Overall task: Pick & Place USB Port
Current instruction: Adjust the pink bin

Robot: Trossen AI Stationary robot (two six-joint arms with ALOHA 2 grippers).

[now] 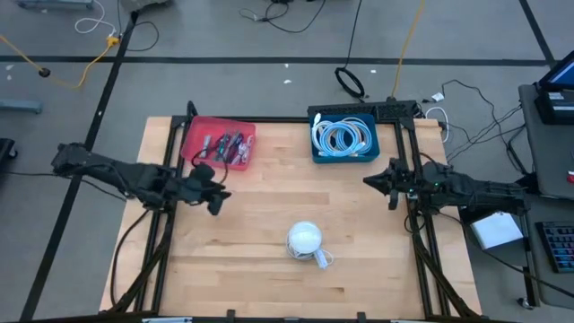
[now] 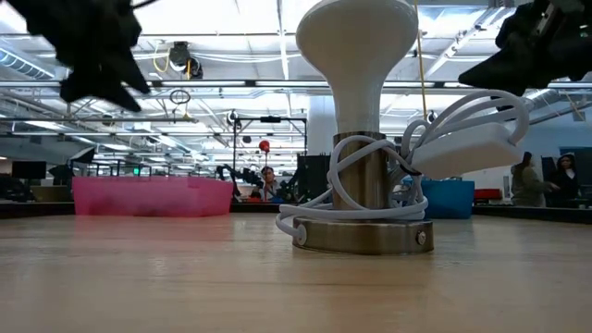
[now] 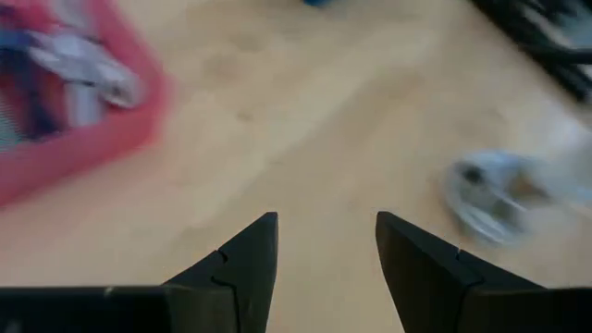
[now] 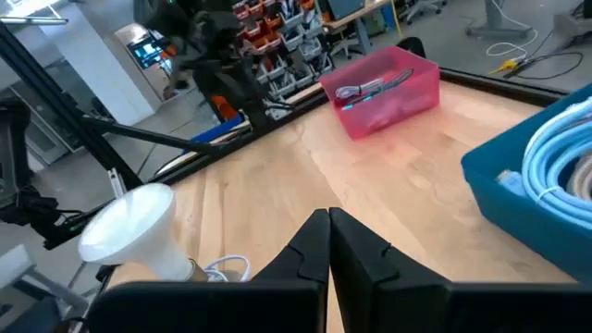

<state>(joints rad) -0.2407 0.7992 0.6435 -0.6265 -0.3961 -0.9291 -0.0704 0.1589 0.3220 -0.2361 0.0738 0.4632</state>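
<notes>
The left gripper (image 1: 215, 199) hangs above the bare wooden table (image 1: 251, 260) with its fingers (image 3: 245, 254) partly open and nothing between them. Just beyond it sits the red bin (image 1: 219, 143) holding the small USB parts (image 1: 224, 145), close to the fingertips. Off to its other side stands the white lamp (image 1: 305, 240) with its cord coiled at the base. The right gripper (image 1: 378, 182) hovers with its jaws pressed together, empty, just beside the blue bin (image 1: 343, 135) of coiled pale cables (image 1: 341, 136)
</notes>
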